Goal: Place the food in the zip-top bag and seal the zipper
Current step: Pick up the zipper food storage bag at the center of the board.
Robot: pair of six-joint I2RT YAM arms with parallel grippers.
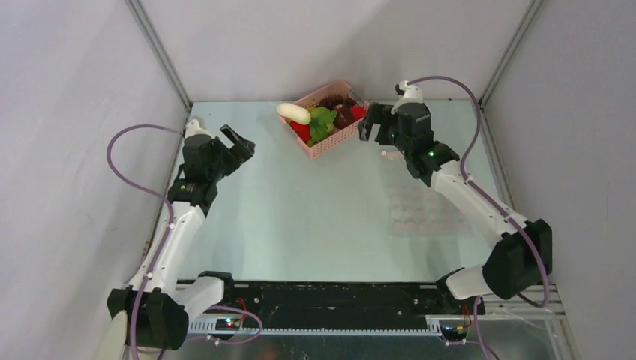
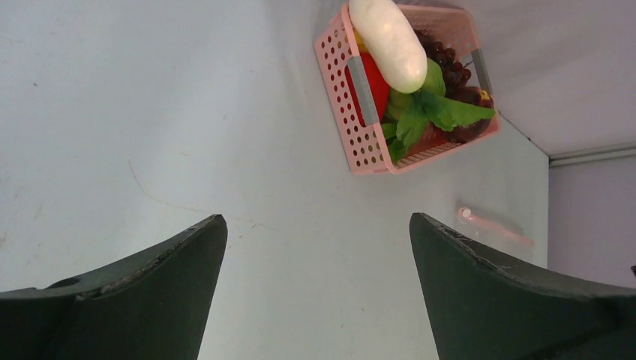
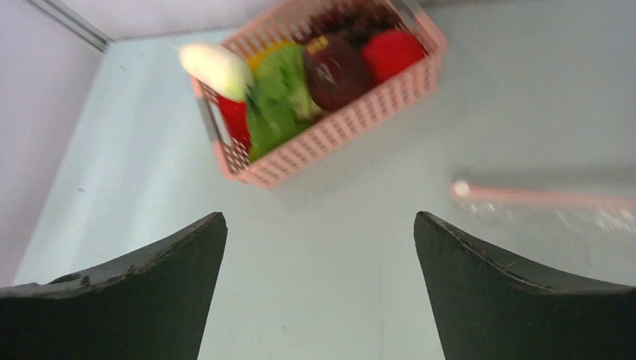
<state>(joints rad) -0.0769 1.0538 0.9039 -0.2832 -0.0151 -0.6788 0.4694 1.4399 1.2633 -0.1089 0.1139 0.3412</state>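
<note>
The food lies in a pink slatted basket at the back: a white oblong piece, a leafy green piece, a red piece and a dark maroon piece. The zip-top bag lies flat on the right of the table. Its zipper is a pinkish strip, also seen in the left wrist view. My left gripper is open and empty, left of the basket. My right gripper is open and empty, just right of the basket.
Grey walls enclose the table on three sides, with metal posts in the back corners. The basket stands near the back wall. The right arm's links reach over the bag's far right corner.
</note>
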